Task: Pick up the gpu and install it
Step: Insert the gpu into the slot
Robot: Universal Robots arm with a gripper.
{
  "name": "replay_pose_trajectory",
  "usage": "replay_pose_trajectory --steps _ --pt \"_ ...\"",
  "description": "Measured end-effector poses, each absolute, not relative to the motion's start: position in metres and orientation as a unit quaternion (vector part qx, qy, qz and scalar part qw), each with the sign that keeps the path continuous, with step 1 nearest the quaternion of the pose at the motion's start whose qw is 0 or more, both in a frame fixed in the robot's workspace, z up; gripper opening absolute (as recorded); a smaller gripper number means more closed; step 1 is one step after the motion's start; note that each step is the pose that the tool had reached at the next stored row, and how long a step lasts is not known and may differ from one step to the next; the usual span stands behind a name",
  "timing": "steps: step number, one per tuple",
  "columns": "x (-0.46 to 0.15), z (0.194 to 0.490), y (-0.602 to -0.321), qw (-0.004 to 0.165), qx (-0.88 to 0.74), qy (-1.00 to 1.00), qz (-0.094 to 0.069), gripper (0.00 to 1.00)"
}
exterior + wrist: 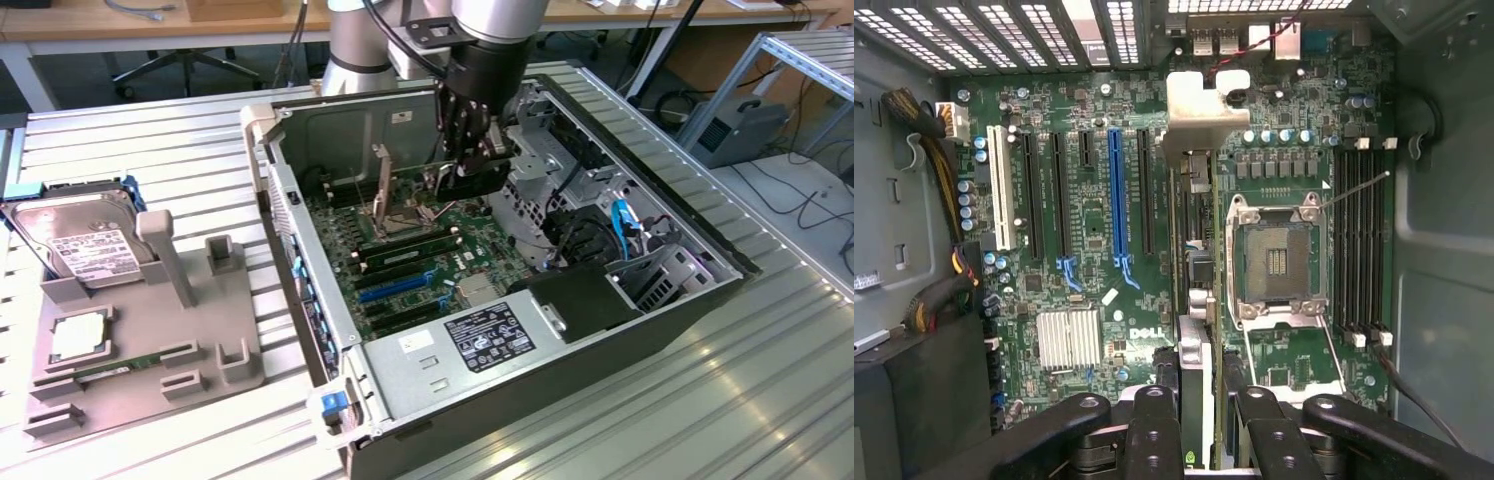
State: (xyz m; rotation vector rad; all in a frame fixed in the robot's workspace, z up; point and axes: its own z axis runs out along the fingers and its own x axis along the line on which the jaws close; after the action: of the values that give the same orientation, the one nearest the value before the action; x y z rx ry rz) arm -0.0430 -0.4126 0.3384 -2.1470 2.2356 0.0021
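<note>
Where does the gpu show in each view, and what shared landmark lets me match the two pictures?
Exterior view: the gpu stands on edge inside the open case, held by the gripper, its bracket end toward the exterior view's left.
Wrist view: the gpu is seen edge-on, running from between the fingers to its pale bracket, beside the CPU socket.
Shared landmark: the blue expansion slot.

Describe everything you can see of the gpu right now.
Seen edge-on in the wrist view, the gpu is a thin dark card standing on its long edge above the green motherboard, between the expansion slots and the open CPU socket. Its pale metal bracket faces the case's rear wall. The gripper clamps its other end between its jaws. Whether it sits in a slot cannot be told.
</note>
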Motion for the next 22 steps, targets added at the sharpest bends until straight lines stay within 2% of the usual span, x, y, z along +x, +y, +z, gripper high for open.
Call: replay_pose_trajectory --steps 22 --pt "-0.0473 0.3359 -0.4131 0.021 -0.693 0.721 0.001 0.27"
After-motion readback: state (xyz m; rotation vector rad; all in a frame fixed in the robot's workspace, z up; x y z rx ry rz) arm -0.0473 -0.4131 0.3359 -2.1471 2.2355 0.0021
